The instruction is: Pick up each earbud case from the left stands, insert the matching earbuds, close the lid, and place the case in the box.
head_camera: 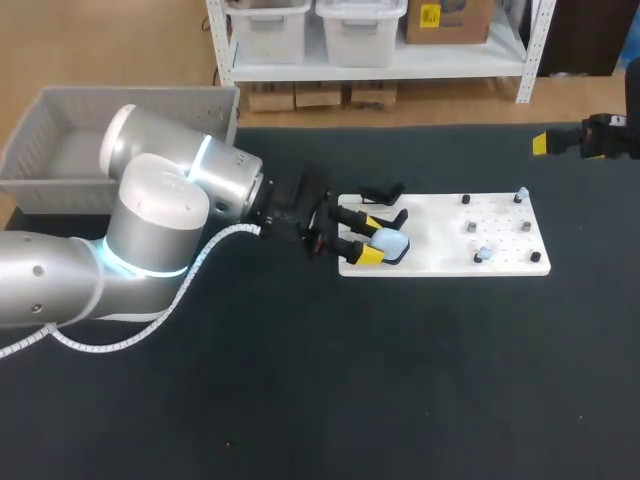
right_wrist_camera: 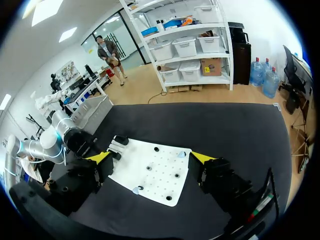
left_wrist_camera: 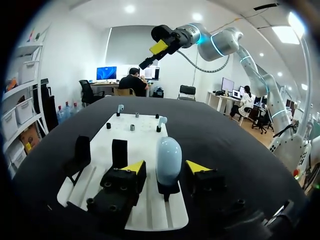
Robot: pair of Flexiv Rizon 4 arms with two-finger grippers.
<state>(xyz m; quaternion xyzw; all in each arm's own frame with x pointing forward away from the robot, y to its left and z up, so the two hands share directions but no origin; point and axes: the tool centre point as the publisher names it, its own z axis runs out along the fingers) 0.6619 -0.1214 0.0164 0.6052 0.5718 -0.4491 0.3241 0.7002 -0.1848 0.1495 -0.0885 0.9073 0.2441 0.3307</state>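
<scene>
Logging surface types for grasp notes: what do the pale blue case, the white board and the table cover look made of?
Pale blue case: likely smooth plastic, soft sheen. White board: rigid matte sheet, probably plastic; drilled holes. Table cover: dark matte, perhaps fabric or rubber; no glare.

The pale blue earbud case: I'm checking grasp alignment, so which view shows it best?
Left wrist view: the earbud case stands upright inside the open left gripper, touching neither finger. The head view shows it small, beside a yellow tip. In the right wrist view I cannot make it out.
</scene>
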